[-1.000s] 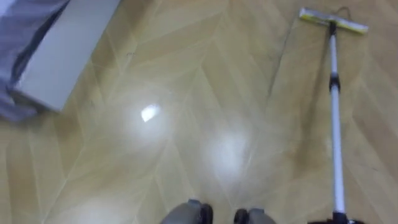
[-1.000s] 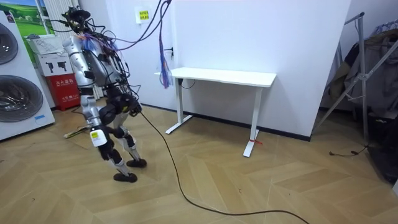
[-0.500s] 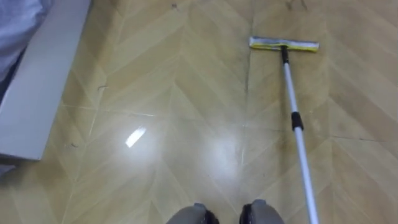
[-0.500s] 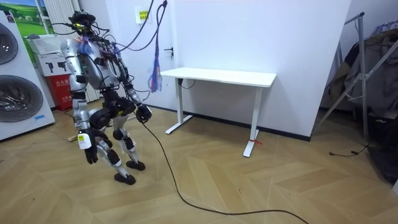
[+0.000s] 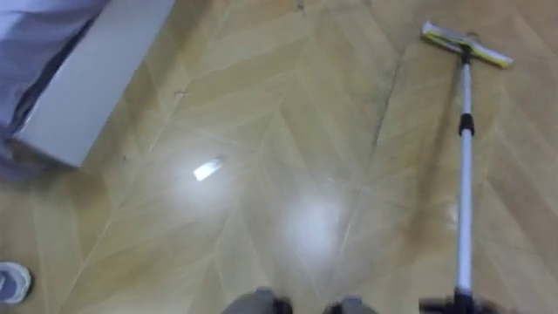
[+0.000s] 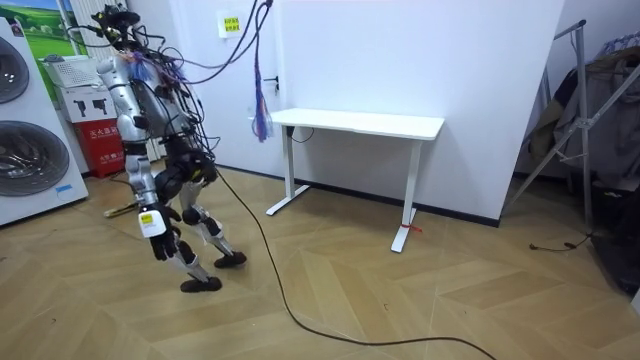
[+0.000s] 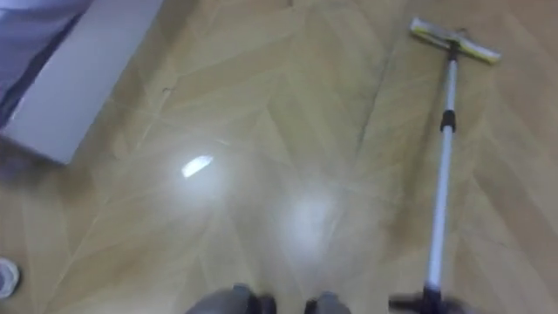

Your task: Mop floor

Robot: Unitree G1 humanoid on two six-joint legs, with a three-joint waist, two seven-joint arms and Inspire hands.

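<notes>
A mop lies across the wooden floor in the eye views. Its yellow and white head (image 5: pixel 466 45) is at the upper right, and its white pole (image 5: pixel 463 183) runs down to the lower right edge. There my right hand (image 5: pixel 455 304) shows as a dark shape across the pole's near end, closed round it. In the room view I stand bent forward beside the washing machines, with the mop (image 6: pixel 122 210) on the floor past my legs. My left hand (image 6: pixel 151 224) hangs by my thigh with its fingers relaxed and nothing in it.
A grey-white panel (image 5: pixel 96 78) with bluish cloth (image 5: pixel 30 39) beside it lies at the upper left, and a small round white thing (image 5: pixel 10 282) at the lower left. Washing machines (image 6: pixel 30 150), a red box (image 6: pixel 100 145), a white desk (image 6: pixel 360 125) and a rack (image 6: pixel 600 90) stand around.
The eye view has swung, so the mop head now shows farther right and higher. In the room view I have stepped, and the hand that reached out toward the desk is back behind my body.
</notes>
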